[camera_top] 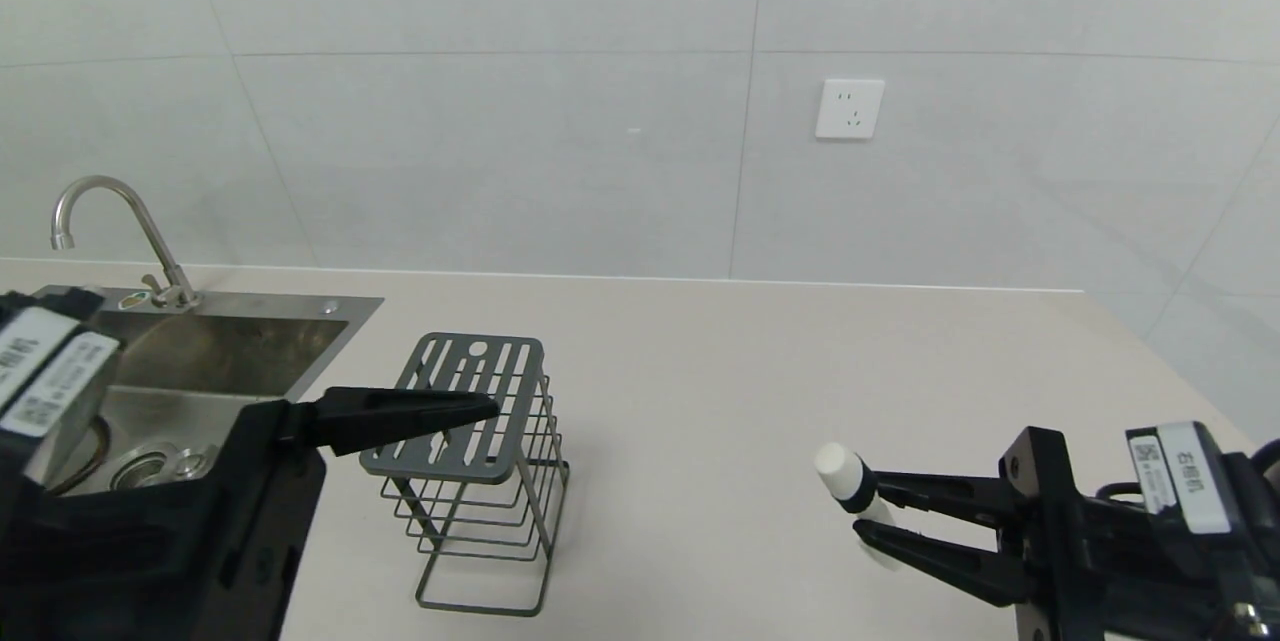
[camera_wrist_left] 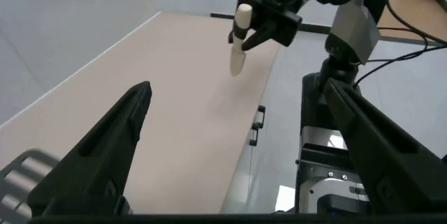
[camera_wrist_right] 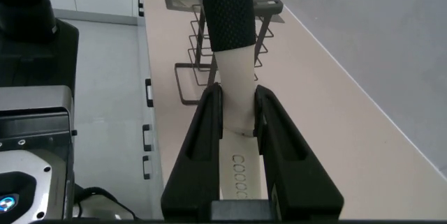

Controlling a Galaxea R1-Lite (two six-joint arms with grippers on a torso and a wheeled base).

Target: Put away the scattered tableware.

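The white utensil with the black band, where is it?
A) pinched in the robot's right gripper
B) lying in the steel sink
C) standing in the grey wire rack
A: the right gripper is shut on the white utensil, above the beige counter.

You can't see the whole utensil (camera_wrist_right: 234, 77) up close: its handle end runs off the right wrist picture's edge, and its blade lies mostly hidden between the fingers of the right gripper (camera_wrist_right: 237, 97). It also screens the middle of the rack (camera_wrist_right: 269, 1) behind it. In the head view, the left arm (camera_top: 150, 541) covers the near side of the sink (camera_top: 230, 341), which the picture's edge cuts off.
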